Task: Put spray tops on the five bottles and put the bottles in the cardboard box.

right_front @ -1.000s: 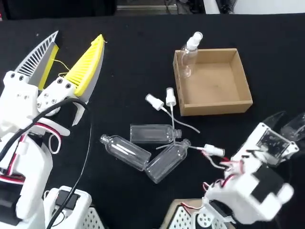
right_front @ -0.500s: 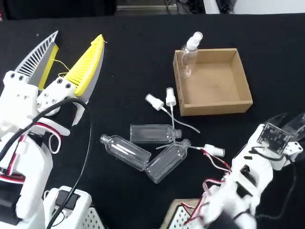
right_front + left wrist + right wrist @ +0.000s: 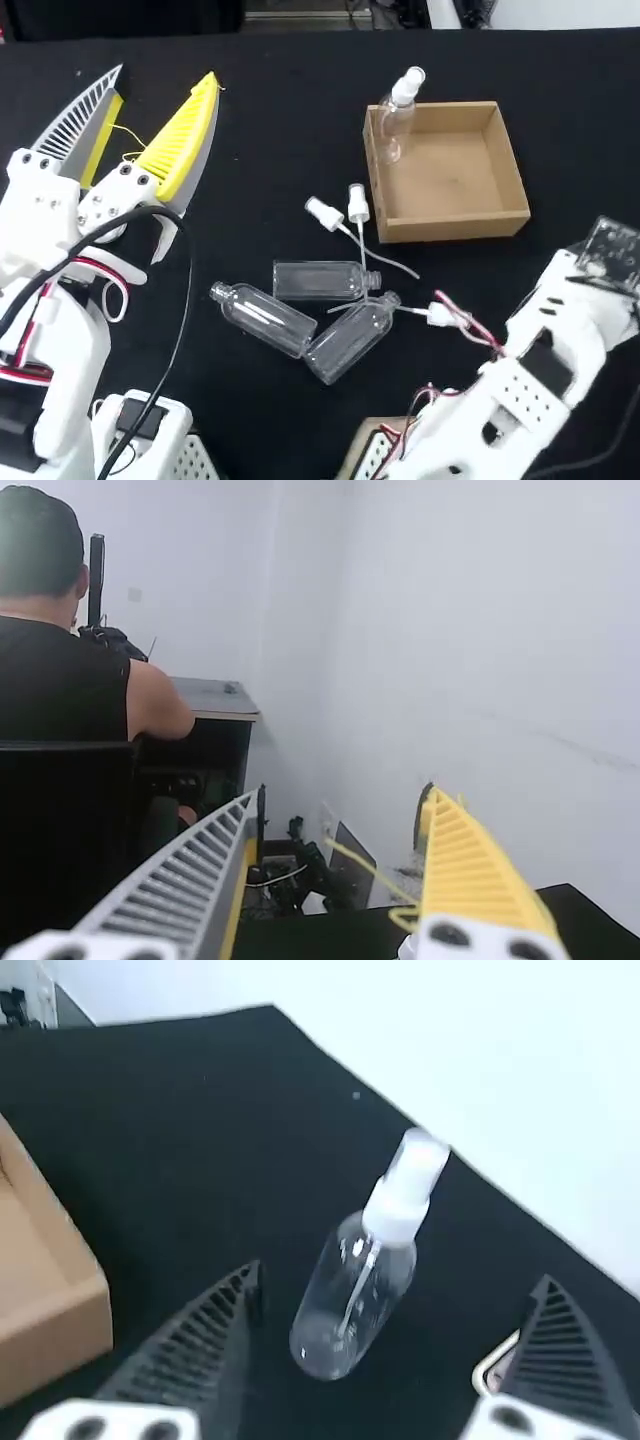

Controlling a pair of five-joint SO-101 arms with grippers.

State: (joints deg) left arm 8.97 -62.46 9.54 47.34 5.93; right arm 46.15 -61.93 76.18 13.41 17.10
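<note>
The black tabletop carries the whole work area, and a pale wall stands behind it. The cardboard box sits toward the far right. One capped bottle stands at the box's far left corner, apparently inside it, though we cannot confirm this. Three uncapped bottles lie in a cluster near the centre, touching or nearly touching one another. Three loose spray tops lie close by: two between the cluster and the box, and one just beside the right arm. The left end effector is raised over the left side of the tabletop, its jaws spread with nothing between them. The right end effector is likewise spread wide and empty. In its wrist view a second assembled bottle stands on the tabletop, framed between the two jaws and touching neither. We cannot tell how far ahead of the tips it stands. The cardboard box lies off to one side of it. We judge the step in hand to be the pickup of this assembled bottle for transfer to the box. The next move calls for advancing the right end effector until the jaws straddle the clear body below the spray top. The jaws should then close gently, because the light, round bottle may tip or slip. The bottle is then lifted over the box wall and released. Three bottles are yet to be capped.
</note>
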